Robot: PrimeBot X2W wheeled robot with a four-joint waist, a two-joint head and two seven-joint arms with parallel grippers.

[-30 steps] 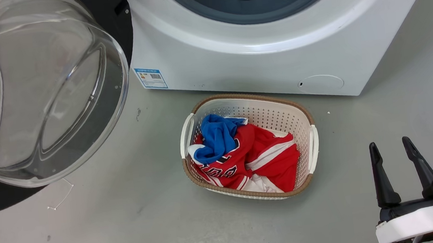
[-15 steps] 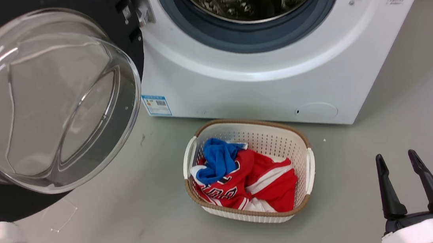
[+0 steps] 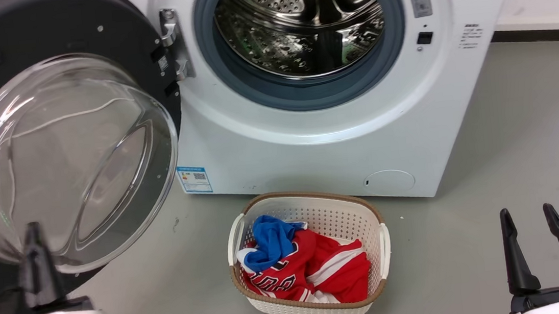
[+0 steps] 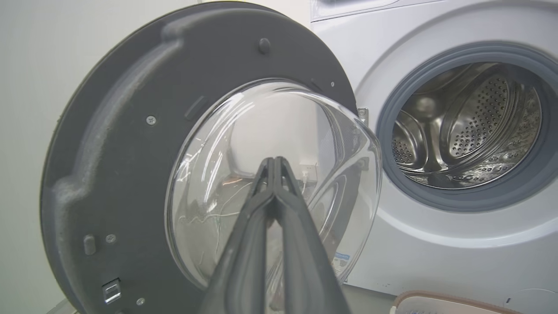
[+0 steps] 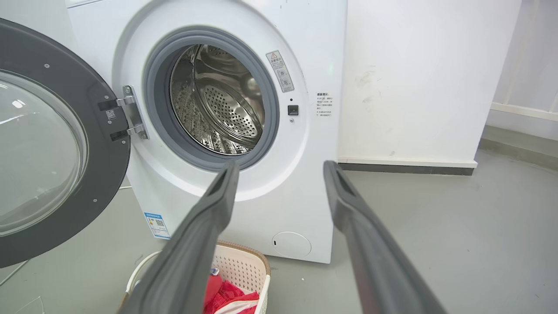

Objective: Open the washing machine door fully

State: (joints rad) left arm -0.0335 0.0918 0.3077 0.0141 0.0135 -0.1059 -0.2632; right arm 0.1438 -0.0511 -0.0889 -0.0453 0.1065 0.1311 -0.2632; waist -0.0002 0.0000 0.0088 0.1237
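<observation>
Head view: white basket (image 3: 385,249) just in front of the washing machine (image 3: 310,159), red jersey (image 3: 326,270) and blue cloth (image 3: 269,240) bunched inside. The washing machine door (image 3: 41,26) is swung wide off its hinge, bare steel drum (image 3: 298,32) showing. Left claw (image 3: 34,233) is blurry against the door glass; right claw (image 3: 526,213) spread, empty. Left wrist view: it's pinched fully together on nothing, can't tell if it touches the glass. Right wrist view: basket half hidden behind the spread claw.

Head looks down, wrists level, all sharing the washing machine (image 3: 310,159)
</observation>
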